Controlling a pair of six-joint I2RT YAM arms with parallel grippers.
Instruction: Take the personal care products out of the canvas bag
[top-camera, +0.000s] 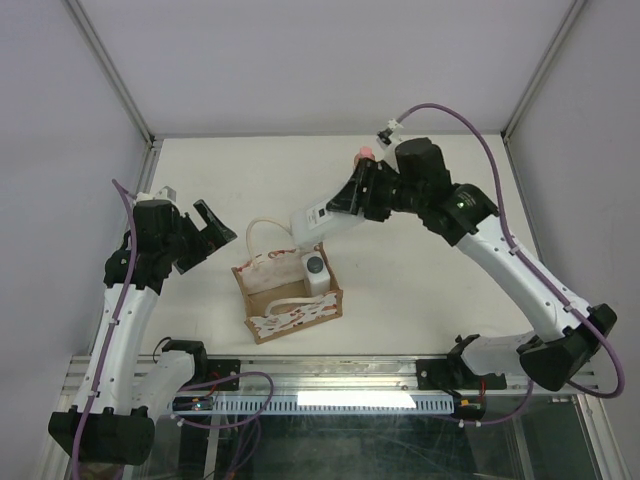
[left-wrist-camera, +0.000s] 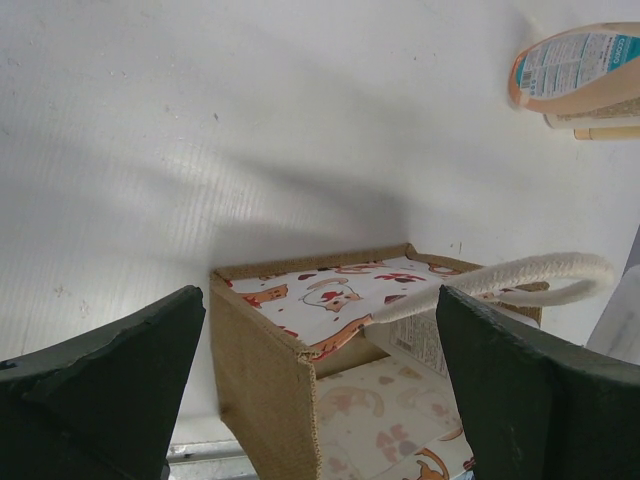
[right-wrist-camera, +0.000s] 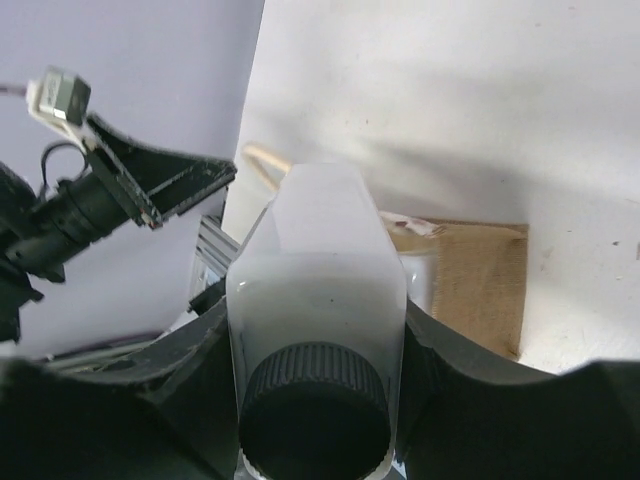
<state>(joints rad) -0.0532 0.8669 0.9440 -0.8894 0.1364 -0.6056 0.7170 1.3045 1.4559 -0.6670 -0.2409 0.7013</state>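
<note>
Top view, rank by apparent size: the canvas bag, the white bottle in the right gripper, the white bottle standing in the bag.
1. canvas bag
2. held white bottle
3. white bottle in the bag, only its top showing
The held one is raised nearer the camera, so the two may really match.

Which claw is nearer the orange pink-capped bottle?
Right: the right claw, holding a white dark-capped bottle, is close to the orange bottle; the left claw sits open beyond the tan canvas bag.

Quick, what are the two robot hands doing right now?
Left gripper: open, holding nothing.
Right gripper: shut on a white bottle with a dark cap.
</note>
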